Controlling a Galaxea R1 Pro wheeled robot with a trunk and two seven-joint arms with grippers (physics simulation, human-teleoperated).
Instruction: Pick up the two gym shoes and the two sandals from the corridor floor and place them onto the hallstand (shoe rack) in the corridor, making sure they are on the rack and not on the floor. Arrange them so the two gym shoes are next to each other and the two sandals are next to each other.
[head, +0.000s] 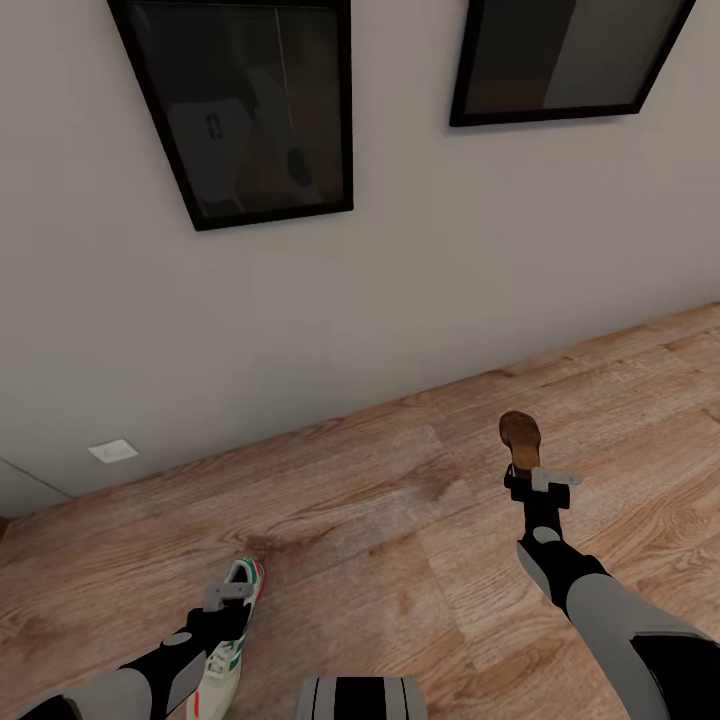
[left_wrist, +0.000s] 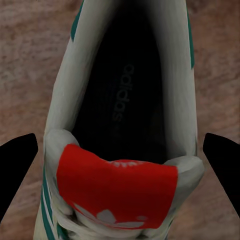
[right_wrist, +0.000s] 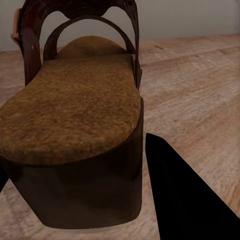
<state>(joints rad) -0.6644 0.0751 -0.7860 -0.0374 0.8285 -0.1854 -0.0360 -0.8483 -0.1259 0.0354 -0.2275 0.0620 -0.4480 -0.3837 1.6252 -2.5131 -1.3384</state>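
A white gym shoe (head: 240, 625) with teal stripes and a red tongue label lies lengthwise under my left gripper (head: 228, 600). In the left wrist view the gym shoe (left_wrist: 120, 100) lies in the gap between the two dark fingers (left_wrist: 17, 170), which stand clear of its sides near the tongue, so my left gripper (left_wrist: 120, 145) is open around it. My right gripper (head: 530, 478) holds a brown sandal (head: 520, 435) by its heel, toe pointing toward the wall. The sandal (right_wrist: 70, 105) shows its tan insole and dark straps, with one finger (right_wrist: 185, 200) against its side. The hallstand, second shoe and second sandal are out of view.
A pale wall rises close ahead with two dark framed pictures (head: 250, 110) (head: 570, 55) and a white outlet plate (head: 113, 451) low on it. The wood-plank corridor floor (head: 400, 520) spreads between the arms. My base's front edge (head: 360, 697) shows at the bottom.
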